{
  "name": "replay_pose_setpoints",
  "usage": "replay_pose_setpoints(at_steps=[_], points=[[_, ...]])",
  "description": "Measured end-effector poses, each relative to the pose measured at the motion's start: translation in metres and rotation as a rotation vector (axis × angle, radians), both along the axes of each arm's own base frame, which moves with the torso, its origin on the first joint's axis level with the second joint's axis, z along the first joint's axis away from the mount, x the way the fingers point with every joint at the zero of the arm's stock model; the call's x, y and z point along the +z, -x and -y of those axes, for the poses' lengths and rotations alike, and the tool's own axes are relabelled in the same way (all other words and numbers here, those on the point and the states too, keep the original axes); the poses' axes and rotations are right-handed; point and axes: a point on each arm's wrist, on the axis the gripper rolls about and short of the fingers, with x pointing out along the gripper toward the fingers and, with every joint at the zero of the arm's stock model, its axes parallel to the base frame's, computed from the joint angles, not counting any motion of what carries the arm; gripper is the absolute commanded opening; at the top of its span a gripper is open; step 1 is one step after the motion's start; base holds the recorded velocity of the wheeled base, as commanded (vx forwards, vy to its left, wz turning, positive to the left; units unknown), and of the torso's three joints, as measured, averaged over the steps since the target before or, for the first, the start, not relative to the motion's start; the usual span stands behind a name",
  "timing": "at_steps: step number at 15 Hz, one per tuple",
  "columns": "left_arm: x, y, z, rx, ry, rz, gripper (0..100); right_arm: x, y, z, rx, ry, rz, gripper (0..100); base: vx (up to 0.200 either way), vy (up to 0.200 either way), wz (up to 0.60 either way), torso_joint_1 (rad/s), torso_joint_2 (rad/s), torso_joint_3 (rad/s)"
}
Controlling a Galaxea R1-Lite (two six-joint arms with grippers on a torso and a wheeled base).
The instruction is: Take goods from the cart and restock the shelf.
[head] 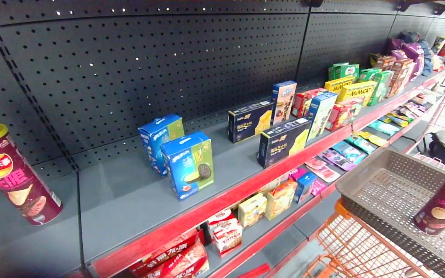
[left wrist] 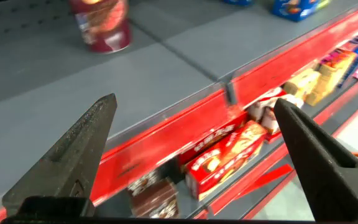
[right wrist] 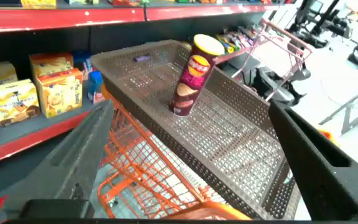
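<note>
Left hand [left wrist: 194, 104]: dark fingers spread wide, nothing held. It hovers over the red front edge of the grey metal shelf [head: 129, 200].
- Purple cylindrical chip can with yellow lid [head: 14, 173]: upright on the shelf board, farther back than the left hand and well apart from its fingertips.

Right hand [right wrist: 191, 112]: fingers spread wide, nothing held. It is poised above the orange wire cart [head: 346, 247].
- Second purple chip can with yellow lid [right wrist: 194, 74]: stands on its base inside the grey perforated plastic basket [head: 381, 193] on top of the cart. It is in line with the gap between the right hand's fingers, beyond their tips and not touched.

Other stock on the shelf board:
- Two blue biscuit boxes [head: 187, 164], upright, one just behind the other.
- Dark navy boxes [head: 282, 141] farther along.

Tier beneath:
- Red snack packs [left wrist: 225, 152].
- Yellow cartons [right wrist: 8, 93].
</note>
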Motion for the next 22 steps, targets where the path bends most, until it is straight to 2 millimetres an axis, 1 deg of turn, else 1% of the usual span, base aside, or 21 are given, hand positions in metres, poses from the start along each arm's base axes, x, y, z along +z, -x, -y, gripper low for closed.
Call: replay_pose_setpoints(at_steps=[4,6,8,10,12,14,17,20,22], points=[[0.000,0.000,0.000,0.001,0.002,0.000,100,0.000,-0.002,0.001,-0.005,0.001,0.006,100,0.000,0.000,0.00,0.000,0.00,0.000],[0.000,0.000,0.000,0.002,0.002,0.000,100,0.001,-0.012,0.007,-0.062,-0.031,0.020,100,0.000,0.000,0.00,0.000,0.00,0.000],[0.000,0.000,0.000,0.001,0.002,0.000,100,-0.001,-0.028,0.015,-0.136,-0.070,0.043,100,0.000,0.000,0.00,0.000,0.00,0.000],[0.000,0.000,0.000,0.001,0.002,0.000,100,-0.003,-0.047,0.023,-0.168,-0.111,0.058,100,0.000,0.000,0.00,0.000,0.00,0.000],[0.000,0.000,0.000,0.001,0.002,0.000,100,-0.002,-0.064,0.030,-0.183,-0.193,0.039,100,0.000,0.000,0.00,0.000,0.00,0.000],[0.000,0.000,0.000,0.002,0.002,0.000,100,0.004,-0.079,0.036,-0.188,-0.295,0.029,100,0.000,0.000,0.00,0.000,0.00,0.000],[0.000,0.000,0.000,0.001,0.002,0.000,100,0.018,-0.108,0.048,-0.167,-0.435,0.016,100,0.000,0.000,0.00,0.000,0.00,0.000],[0.000,0.000,0.000,0.001,0.002,0.000,100,0.020,-0.145,0.060,-0.144,-0.490,-0.053,100,0.000,0.000,0.00,0.000,0.00,0.000],[0.000,0.000,0.000,0.001,0.002,0.000,100,0.018,-0.167,0.067,-0.141,-0.461,-0.092,100,0.000,0.000,0.00,0.000,0.00,0.000]])
